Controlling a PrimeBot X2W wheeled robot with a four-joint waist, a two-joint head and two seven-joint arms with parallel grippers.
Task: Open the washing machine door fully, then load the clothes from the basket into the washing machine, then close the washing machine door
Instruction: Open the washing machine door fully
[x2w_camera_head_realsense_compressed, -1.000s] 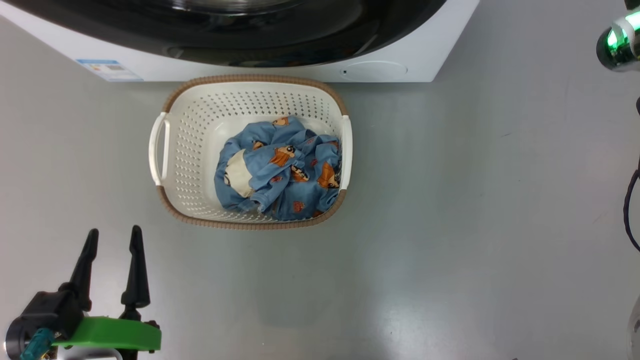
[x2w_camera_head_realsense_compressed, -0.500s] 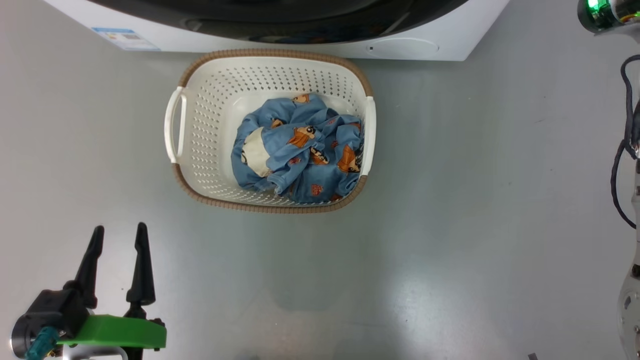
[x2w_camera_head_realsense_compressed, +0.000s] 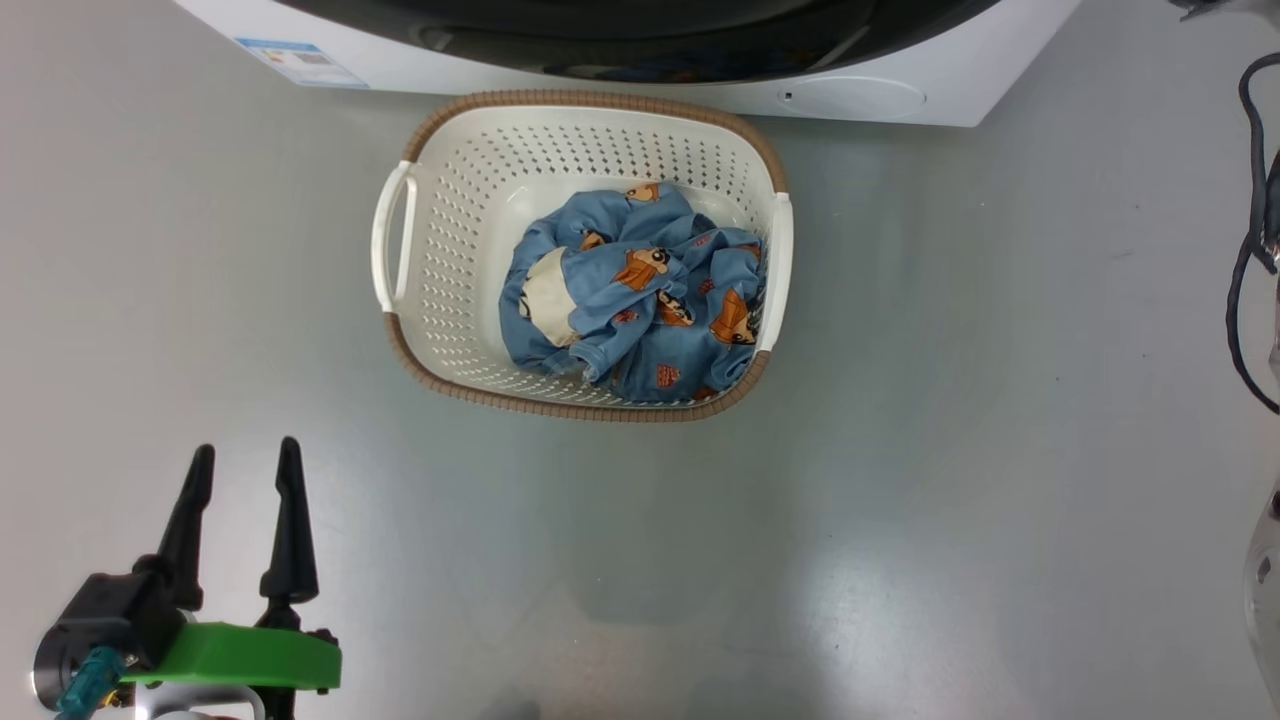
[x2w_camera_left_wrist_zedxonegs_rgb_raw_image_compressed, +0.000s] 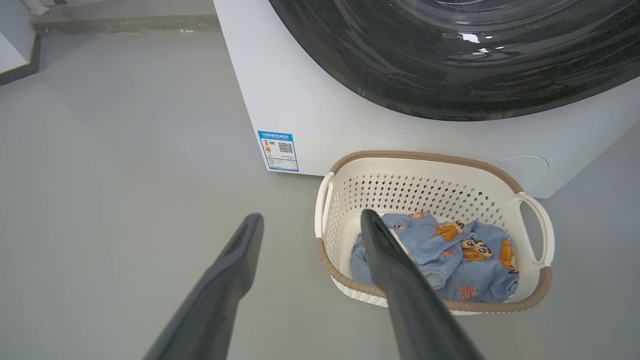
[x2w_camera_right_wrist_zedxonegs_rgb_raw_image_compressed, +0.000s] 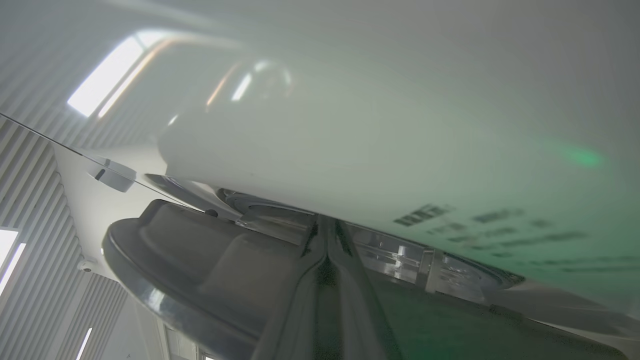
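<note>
head, basket (x2w_camera_head_realsense_compressed: 440, 250): upright on the grey floor (x2w_camera_head_realsense_compressed: 900, 450), brown rim, white side handles
head, clothes (x2w_camera_head_realsense_compressed: 640, 290): inside basket, bunched toward its right half, cream patch on the bundle's left
head, washing machine (x2w_camera_head_realsense_compressed: 980, 70): just behind basket's far rim; touching or a sliver apart, cannot tell
head, washing machine door (x2w_camera_head_realsense_compressed: 640, 30): glossy black, past basket's far side; shut or ajar, cannot tell
head, blue sticker (x2w_camera_head_realsense_compressed: 300, 60): on machine's lower corner, beyond basket's left handle
head, left gripper (x2w_camera_head_realsense_compressed: 246, 452): on basket's near side, off to its left, well apart from it; fingers spread, nothing between them
head, cable (x2w_camera_head_realsense_compressed: 1245, 250): dark loop far to basket's right
left wrist, left gripper: fingers apart, empty; one overlaps basket's near-left corner, other over bare floor left of basket
left wrist, clothes: low in basket, against near and right walls
right wrist, right gripper (x2w_camera_right_wrist_zedxonegs_rgb_raw_image_compressed: 326, 227): fingers pressed together, nothing seen between; tips at seam between white panel (x2w_camera_right_wrist_zedxonegs_rgb_raw_image_compressed: 350, 140) and dark round rim (x2w_camera_right_wrist_zedxonegs_rgb_raw_image_compressed: 165, 260); contact cannot tell
</note>
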